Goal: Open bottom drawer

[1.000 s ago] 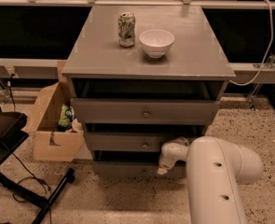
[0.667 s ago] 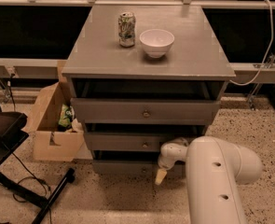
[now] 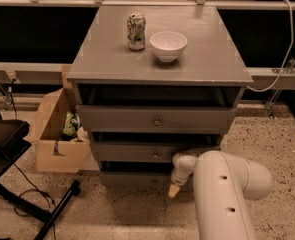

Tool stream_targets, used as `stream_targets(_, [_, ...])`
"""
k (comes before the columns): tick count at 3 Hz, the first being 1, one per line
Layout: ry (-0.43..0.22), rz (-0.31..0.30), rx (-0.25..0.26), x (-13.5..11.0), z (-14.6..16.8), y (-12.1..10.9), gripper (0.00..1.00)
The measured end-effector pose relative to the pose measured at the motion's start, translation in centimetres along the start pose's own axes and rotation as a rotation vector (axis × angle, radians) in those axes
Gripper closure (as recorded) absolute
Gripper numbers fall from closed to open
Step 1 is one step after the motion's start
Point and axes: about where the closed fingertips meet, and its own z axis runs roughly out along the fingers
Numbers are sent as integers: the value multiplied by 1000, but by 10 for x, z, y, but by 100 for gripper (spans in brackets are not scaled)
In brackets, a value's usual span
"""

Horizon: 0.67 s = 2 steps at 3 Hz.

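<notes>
Grey wooden chest (image 3: 207,59) carries a green can (image 3: 136,31) and white round bowl (image 3: 168,45), while the white arm (image 3: 222,199) hides the right end of the flat grey bottom drawer (image 3: 132,179), lowest, where the cream-tipped gripper (image 3: 173,190) sits, state untellable.

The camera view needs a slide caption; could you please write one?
Claw low in front of the bottom drawer of a grey chest; can and white bowl on top.

Gripper (image 3: 174,189) before bottom drawer (image 3: 132,178); cardboard box (image 3: 57,151) flanks chest (image 3: 209,59).
</notes>
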Motion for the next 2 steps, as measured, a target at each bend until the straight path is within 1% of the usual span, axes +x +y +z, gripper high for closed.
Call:
stream_targets(1, [56,68,-66,27,11,14,50])
stream_targets(2, [56,68,-66,27,7,14,81])
